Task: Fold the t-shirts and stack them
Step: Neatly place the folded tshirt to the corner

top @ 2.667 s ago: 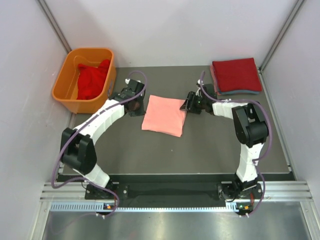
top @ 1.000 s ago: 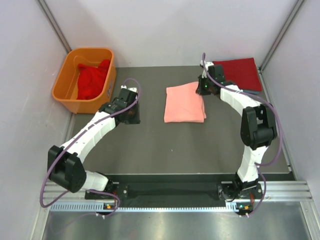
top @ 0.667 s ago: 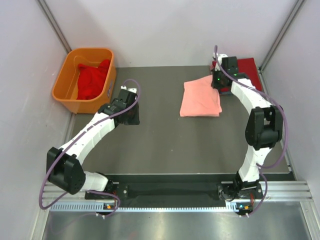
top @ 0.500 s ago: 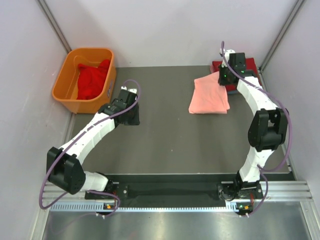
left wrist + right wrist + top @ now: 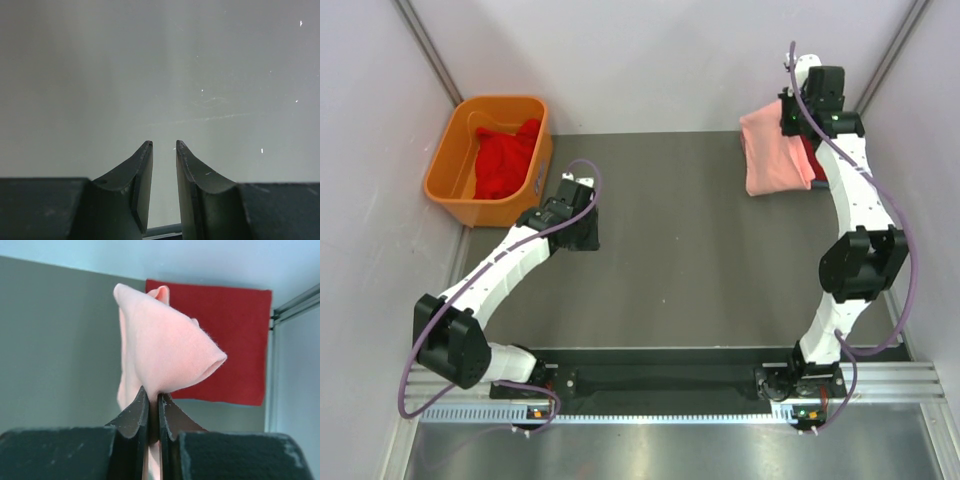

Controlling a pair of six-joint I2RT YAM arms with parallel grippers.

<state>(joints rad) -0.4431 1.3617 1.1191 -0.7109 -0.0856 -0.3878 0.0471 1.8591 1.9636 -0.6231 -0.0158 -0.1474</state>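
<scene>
Lifted off the desk (image 5: 700,270) and swung right, the folded pink t-shirt (image 5: 775,150) now hangs above the red stack (image 5: 235,340), with the right fingers (image 5: 140,412) clamped on its edge. Meanwhile the left fingers (image 5: 142,170) wait slightly apart, empty. This looks like the stacking step; next it needs lowering squarely, then releasing.

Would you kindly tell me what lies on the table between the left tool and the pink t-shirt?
Nothing: in the top view only bare dark table shows between the left tool and the pink t-shirt hanging from the right tool.
</scene>
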